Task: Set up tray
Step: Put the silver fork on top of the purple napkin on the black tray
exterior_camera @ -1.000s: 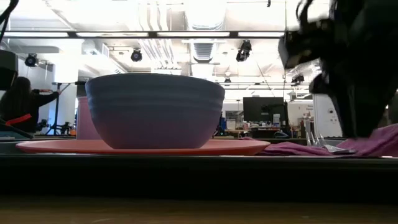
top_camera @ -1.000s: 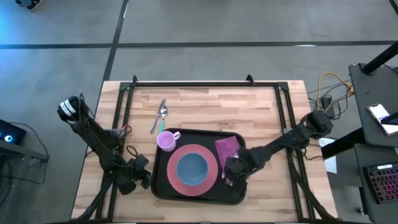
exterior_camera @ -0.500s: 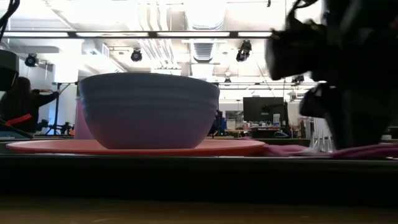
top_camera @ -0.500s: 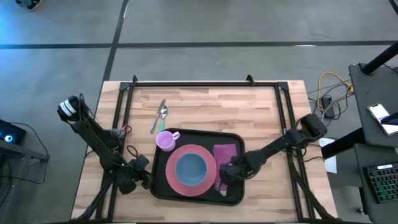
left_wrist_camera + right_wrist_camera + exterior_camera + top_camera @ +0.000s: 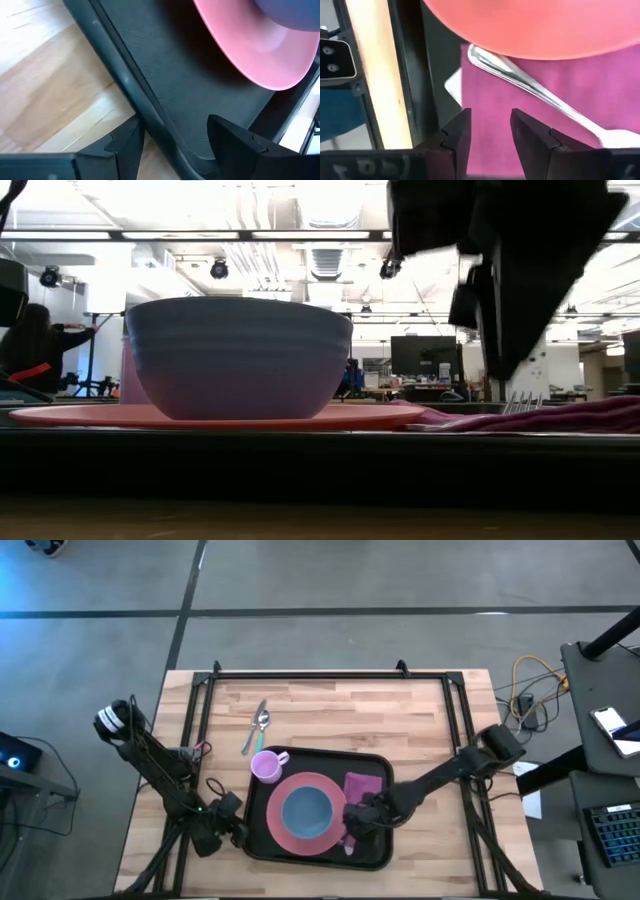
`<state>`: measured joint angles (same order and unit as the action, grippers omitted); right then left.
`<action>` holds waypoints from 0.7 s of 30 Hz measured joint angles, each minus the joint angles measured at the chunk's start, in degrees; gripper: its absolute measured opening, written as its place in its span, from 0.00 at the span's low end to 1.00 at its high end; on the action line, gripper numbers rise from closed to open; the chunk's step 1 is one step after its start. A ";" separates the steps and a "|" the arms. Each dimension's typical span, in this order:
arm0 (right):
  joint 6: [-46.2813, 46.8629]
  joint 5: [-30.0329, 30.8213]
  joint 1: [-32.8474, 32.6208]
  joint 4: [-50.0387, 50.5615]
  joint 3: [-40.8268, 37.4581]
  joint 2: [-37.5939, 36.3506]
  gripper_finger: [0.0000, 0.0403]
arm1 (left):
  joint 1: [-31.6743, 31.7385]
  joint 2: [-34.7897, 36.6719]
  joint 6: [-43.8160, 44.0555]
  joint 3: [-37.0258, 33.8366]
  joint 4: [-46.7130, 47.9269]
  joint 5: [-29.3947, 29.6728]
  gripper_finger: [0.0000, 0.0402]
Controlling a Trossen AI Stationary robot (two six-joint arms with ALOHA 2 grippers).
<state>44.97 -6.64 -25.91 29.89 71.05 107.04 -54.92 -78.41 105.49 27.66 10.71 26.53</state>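
Left gripper [image 5: 172,145] jaws astride tray [image 5: 165,75] rim, open

The wooden table [image 5: 420,720] carries a black tray [image 5: 262,845], a pink cup [image 5: 267,765] on it, and a spoon [image 5: 258,724] further back.

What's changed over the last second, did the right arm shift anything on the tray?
The right gripper slid toward the pink plate, and the purple napkin went with it, ending up flatter against the plate's rim, with a fork lying on it. The left gripper stayed open, its fingers straddling the tray rim. Bowl shifted slightly left; pink cup and spoon did not move.
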 joint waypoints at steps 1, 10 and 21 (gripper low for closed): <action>-0.40 1.14 0.00 2.31 0.79 -0.69 0.32 | 0.00 0.01 0.00 0.15 0.05 0.24 0.49; 1.42 5.44 2.41 13.63 0.07 -2.36 0.32 | 0.22 0.09 0.11 0.33 0.34 1.04 0.49; -42.96 10.55 2.25 13.79 0.52 -2.20 0.32 | 0.22 0.11 0.14 0.35 0.55 1.40 0.49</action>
<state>2.00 3.91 -23.66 43.68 71.57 104.84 -54.70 -78.30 105.64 28.01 11.26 27.93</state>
